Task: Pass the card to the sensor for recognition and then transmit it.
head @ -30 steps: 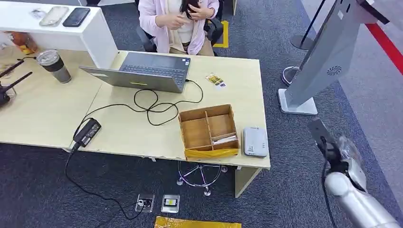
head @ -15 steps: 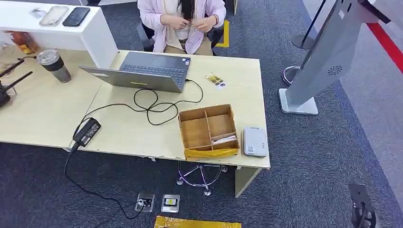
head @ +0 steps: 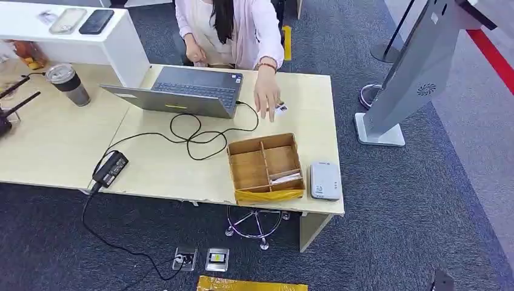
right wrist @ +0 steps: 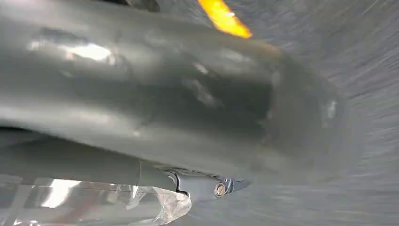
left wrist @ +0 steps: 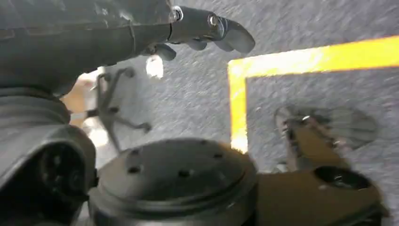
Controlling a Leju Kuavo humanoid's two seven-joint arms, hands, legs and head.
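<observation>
**Robot hands hang low while a person reaches for the card**

The robot's left hand [left wrist: 202, 28] hangs down by its side over the grey carpet [head: 394, 200]. Its dark fingers [left wrist: 233, 35] look a little curled with nothing in them, but though the picture is blurry, the hand is wide open. The right hand [right wrist: 207, 186] is also low and blurry. Something clear and shiny sits next to it, and I cannot tell if it holds anything.

Up on the light wooden desk [head: 163, 163], a brown wooden box with little sections [head: 265, 167] stands near the front edge. A white slip lies in its front right section. Just beside the box is the small white flat card sensor [head: 325, 180], put close to the edge, probably so the robot can reach it easily.

Farther back, the small yellow and white card [head: 279, 109] lies on the desk next to the open grey laptop [head: 182, 91]. A person in a pink top [head: 233, 27] reaches a hand [head: 267, 97] over it, maybe to pick it up. The robot's hands are well apart from the card.
</observation>
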